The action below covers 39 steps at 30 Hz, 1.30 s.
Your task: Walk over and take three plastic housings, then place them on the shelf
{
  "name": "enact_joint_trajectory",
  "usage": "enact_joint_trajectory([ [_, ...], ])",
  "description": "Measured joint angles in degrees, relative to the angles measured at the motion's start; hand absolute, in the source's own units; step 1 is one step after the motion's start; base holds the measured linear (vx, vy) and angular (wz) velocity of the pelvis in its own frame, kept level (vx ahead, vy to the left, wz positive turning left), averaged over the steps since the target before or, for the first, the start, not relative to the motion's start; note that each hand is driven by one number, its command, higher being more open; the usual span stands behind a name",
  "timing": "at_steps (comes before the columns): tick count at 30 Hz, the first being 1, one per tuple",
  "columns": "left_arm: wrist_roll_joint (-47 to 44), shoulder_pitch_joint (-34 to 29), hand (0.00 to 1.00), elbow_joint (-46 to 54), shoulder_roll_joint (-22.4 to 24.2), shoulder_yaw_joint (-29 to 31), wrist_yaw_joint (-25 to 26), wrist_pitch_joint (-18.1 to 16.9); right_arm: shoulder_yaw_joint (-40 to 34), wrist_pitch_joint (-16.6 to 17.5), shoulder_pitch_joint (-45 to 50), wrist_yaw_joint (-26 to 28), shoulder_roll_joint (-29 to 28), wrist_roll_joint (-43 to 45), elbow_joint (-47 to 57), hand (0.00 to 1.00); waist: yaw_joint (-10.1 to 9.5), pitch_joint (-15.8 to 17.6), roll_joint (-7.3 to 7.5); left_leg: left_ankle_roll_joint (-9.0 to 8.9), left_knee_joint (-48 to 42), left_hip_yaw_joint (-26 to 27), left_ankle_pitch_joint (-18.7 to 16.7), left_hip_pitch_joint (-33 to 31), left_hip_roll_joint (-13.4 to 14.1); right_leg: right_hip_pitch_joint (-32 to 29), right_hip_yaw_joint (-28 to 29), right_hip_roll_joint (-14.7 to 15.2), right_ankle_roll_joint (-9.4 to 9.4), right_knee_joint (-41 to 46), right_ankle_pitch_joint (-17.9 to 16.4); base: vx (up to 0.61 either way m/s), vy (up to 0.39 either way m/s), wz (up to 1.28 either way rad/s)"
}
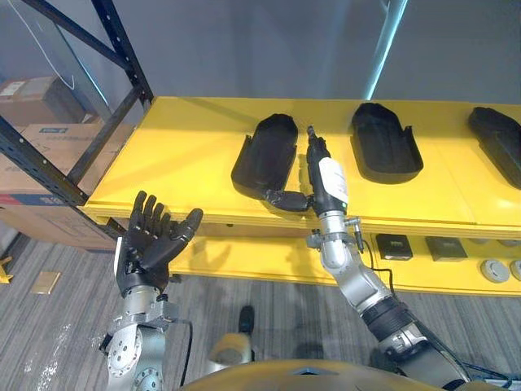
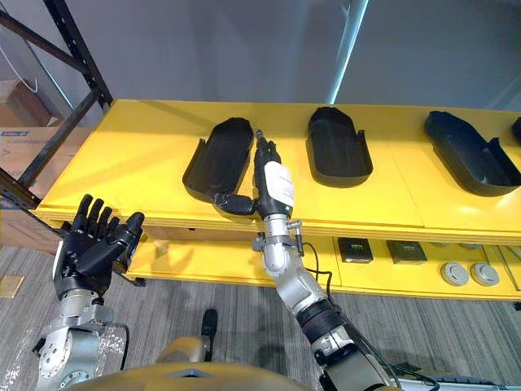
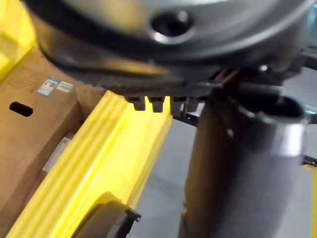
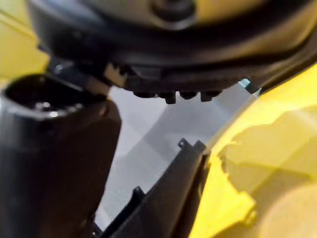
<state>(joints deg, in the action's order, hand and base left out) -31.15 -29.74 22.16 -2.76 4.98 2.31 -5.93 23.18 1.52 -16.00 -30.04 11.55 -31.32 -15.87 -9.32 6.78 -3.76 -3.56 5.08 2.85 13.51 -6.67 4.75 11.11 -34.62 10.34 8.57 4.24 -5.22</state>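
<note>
Three black plastic housings lie on the yellow shelf (image 1: 179,155): a left one (image 1: 264,155), a middle one (image 1: 384,142) and a right one (image 1: 498,138) cut by the view's edge. My right hand (image 1: 316,167) lies stretched out on the shelf along the left housing's right side, fingers straight, open. Its thumb (image 1: 285,199) reaches sideways and touches that housing's near end. The housing's dark rim (image 4: 163,198) shows close by in the right wrist view. My left hand (image 1: 149,240) is raised in front of the shelf's front left edge, open and holding nothing.
A lower yellow shelf holds small dark square parts (image 1: 394,245) and round grey parts (image 1: 494,269). Black rack posts (image 1: 122,41) stand at the shelf's left end, with cardboard boxes (image 1: 32,106) behind them. Grey floor lies below.
</note>
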Motion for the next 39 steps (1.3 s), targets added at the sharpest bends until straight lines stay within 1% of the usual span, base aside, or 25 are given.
enact_joint_trajectory([
  [3, -0.13, 0.12, 1.00, 0.00, -0.01, -0.47, -0.14, -0.17, -0.06, 0.63, -1.38, 1.62, 0.18, 0.05, -1.37, 1.00, 0.06, 0.57, 0.30, 0.00, 0.00, -0.16, 0.04, -0.14, -0.06, -0.03, -0.16, 0.07, 0.03, 0.23, -0.01, -0.01, -0.005, 0.02],
  [5, -0.10, 0.23, 1.00, 0.01, -0.01, -0.93, -0.35, -0.29, 0.10, 1.83, -2.18, 3.23, 0.72, 0.26, -1.47, 1.00, 0.06, 1.02, 0.64, -0.06, 0.00, -0.52, 0.08, -0.26, -0.05, -0.05, -0.61, 0.05, 0.00, 0.57, -0.16, -0.02, -0.017, 0.08],
  [9, -0.02, 0.45, 1.00, 0.03, -0.04, -1.07, -0.43, -0.29, 1.29, 4.40, -2.99, 6.02, 2.27, 0.62, -1.47, 1.00, -0.13, 1.43, 0.70, -0.11, -0.01, -1.18, 0.23, -0.69, -0.16, 0.00, -1.35, -0.05, -0.06, 0.62, -0.22, -0.03, -0.009, 0.09],
  [14, 0.03, 0.41, 1.00, 0.03, -0.04, -0.99, -0.44, -0.29, 1.96, 4.49, -2.94, 7.18, 2.27, 0.79, -1.56, 1.00, -0.17, 2.44, 1.03, -0.12, 0.00, -1.43, 0.35, -0.81, -0.08, -0.01, -1.41, -0.21, -0.14, 0.68, -0.30, -0.04, -0.004, 0.02],
  [22, 0.06, 0.43, 1.00, 0.03, -0.18, -1.83, -0.31, -0.29, 1.06, 2.00, -3.19, 6.69, 2.26, 0.12, -3.93, 1.00, -0.33, 2.52, 1.05, -0.07, 0.00, -1.54, 0.45, -0.89, -0.08, -0.02, -1.52, -0.24, -0.37, 0.72, -0.43, -0.03, -0.004, 0.01],
  [23, 0.06, 0.43, 1.00, 0.03, -0.18, -2.12, -0.17, -0.29, 1.04, 0.85, -3.48, 6.45, 2.25, 0.12, -4.06, 1.00, -0.32, 2.55, 1.02, -0.08, 0.00, -1.58, 0.46, -0.90, -0.08, -0.02, -1.55, -0.24, -0.37, 0.74, -0.44, 0.00, 0.000, 0.00],
  [27, 0.05, 0.43, 1.00, 0.03, -0.18, -2.29, 0.21, -0.29, 0.76, -1.47, -4.94, 5.04, 2.22, 0.11, -4.61, 1.00, -0.34, 2.64, 0.91, -0.10, -0.01, -1.75, 0.49, -0.92, -0.09, 0.00, -1.71, -0.25, -0.29, 0.88, -0.51, -0.04, -0.009, 0.02],
  [28, 0.05, 0.52, 1.00, 0.03, -0.18, -2.33, 0.22, -0.29, 0.15, -2.52, -5.81, 4.22, 2.20, 0.11, -5.14, 1.00, -0.43, 2.90, 0.73, -0.08, -0.01, -1.87, 0.52, -0.92, -0.09, 0.00, -1.82, -0.25, -0.27, 1.06, -0.55, -0.04, -0.007, 0.03],
  [31, 0.05, 0.61, 1.00, 0.04, -0.18, -2.35, 0.30, -0.29, -1.09, -4.18, -7.40, 3.09, 2.19, 0.17, -6.66, 1.00, -0.55, 3.53, 0.32, -0.01, -0.01, -2.02, 0.56, -0.92, -0.08, -0.04, -1.97, -0.20, -0.23, 1.44, -0.66, -0.04, -0.005, 0.03],
  [33, 0.04, 0.68, 1.00, 0.54, -0.18, -2.39, 0.49, -0.28, -2.64, -5.36, -7.54, 1.97, 2.17, 0.26, -6.89, 1.00, -0.89, 3.90, 0.46, 0.02, -0.01, -2.32, 0.59, -0.92, -0.17, -0.02, -2.25, -0.07, -0.23, 1.85, -1.01, -0.03, -0.009, 0.06],
  [36, 0.04, 0.85, 1.00, 1.03, -0.18, -2.55, 0.82, -0.28, -3.96, -6.32, -7.55, 1.81, 2.15, 0.43, -7.00, 1.00, -1.23, 4.04, 0.52, -0.15, -0.01, -2.53, 0.72, -0.92, -0.25, -0.11, -2.44, 0.15, -0.05, 2.56, -1.36, -0.02, -0.019, 0.05],
  [39, 0.03, 0.87, 1.00, 1.03, -0.18, -3.21, 0.88, -0.28, -4.36, -6.36, -8.41, 1.34, 2.11, 0.78, -8.20, 1.00, -1.26, 4.07, 0.48, -0.18, -0.01, -2.68, 0.74, -0.91, -0.25, -0.10, -2.72, 0.19, -0.08, 2.85, -1.60, -0.02, -0.015, 0.03],
])
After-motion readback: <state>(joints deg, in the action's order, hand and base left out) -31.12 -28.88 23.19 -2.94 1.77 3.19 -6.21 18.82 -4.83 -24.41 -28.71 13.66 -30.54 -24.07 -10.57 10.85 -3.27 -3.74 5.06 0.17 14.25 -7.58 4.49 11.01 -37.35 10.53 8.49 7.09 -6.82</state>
